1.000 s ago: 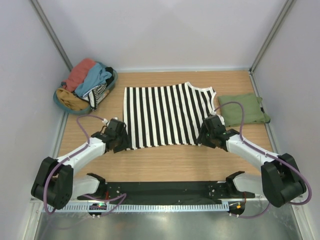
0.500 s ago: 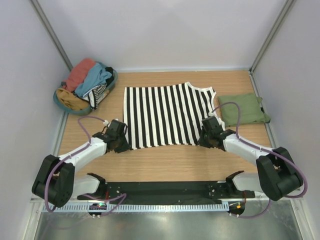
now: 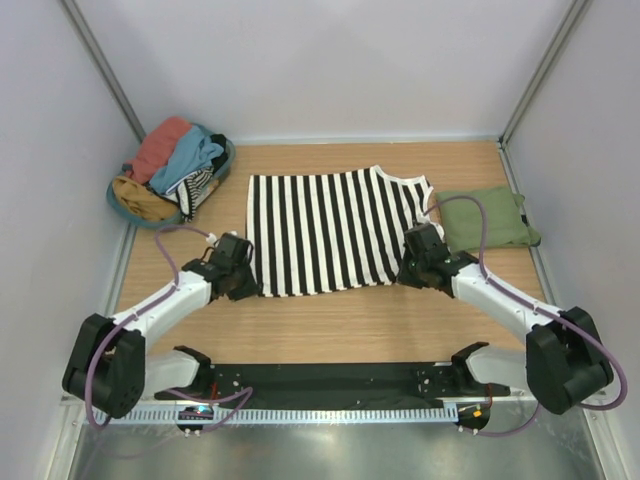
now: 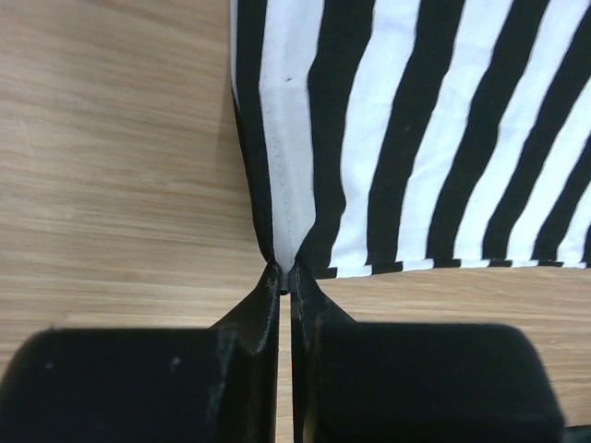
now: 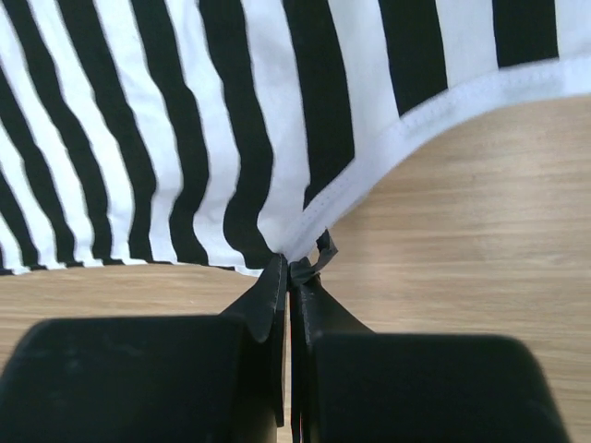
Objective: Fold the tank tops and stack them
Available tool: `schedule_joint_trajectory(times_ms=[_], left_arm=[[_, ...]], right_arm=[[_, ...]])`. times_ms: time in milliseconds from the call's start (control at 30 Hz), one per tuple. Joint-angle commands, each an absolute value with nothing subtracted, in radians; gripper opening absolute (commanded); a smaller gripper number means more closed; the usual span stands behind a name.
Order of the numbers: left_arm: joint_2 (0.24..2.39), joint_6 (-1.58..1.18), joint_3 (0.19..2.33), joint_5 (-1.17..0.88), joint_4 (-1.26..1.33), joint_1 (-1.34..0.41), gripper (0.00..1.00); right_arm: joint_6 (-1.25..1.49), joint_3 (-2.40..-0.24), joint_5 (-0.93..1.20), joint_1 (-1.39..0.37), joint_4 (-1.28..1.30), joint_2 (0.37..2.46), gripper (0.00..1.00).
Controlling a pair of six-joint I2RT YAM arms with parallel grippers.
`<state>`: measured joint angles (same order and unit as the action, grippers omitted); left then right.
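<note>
The black-and-white striped tank top (image 3: 325,230) lies flat on the wooden table (image 3: 340,325), stripes running toward me. My left gripper (image 3: 243,283) is shut on its near left corner; in the left wrist view the corner (image 4: 284,258) is pinched between the fingertips. My right gripper (image 3: 412,270) is shut on the near right corner, and the right wrist view shows the white hem (image 5: 305,242) bunched into the tips. The olive green tank top (image 3: 487,220) sits folded at the right, just beyond the right arm.
A teal basket (image 3: 127,205) at the back left holds a salmon-red garment (image 3: 160,147), a light blue garment (image 3: 188,158) and more cloth. White walls close in the table on three sides. A black rail (image 3: 320,380) runs along the near edge.
Both grippers have closed on the striped top's near corners. The near edge has pulled slightly away from me, and both arms have shifted a little.
</note>
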<state>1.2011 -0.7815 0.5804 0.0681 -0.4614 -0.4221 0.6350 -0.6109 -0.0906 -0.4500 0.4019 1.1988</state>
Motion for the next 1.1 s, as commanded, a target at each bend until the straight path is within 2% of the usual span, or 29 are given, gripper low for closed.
schedule_joint_trajectory(times_ms=[0, 167, 567, 867, 1067], left_arm=[[1.229, -0.733, 0.684, 0.077, -0.485, -0.403, 0.00], [1.302, -0.718, 0.814, 0.123, -0.512, -0.394, 0.00], [1.545, -0.704, 1.043, 0.114, -0.500, -0.246, 0.00], [1.730, -0.693, 1.221, 0.092, -0.512, -0.204, 0.00], [1.781, -0.686, 1.298, 0.095, -0.538, -0.187, 0.00]], right_arm=[[0.580, -0.735, -0.124, -0.456, 0.426, 1.238, 0.01], [0.542, -0.891, -0.144, -0.454, 0.431, 1.373, 0.01], [0.508, -1.228, -0.173, -0.396, 0.466, 1.695, 0.01], [0.500, -1.383, -0.166, -0.347, 0.491, 1.831, 0.01], [0.502, -1.430, -0.153, -0.330, 0.486, 1.882, 0.01]])
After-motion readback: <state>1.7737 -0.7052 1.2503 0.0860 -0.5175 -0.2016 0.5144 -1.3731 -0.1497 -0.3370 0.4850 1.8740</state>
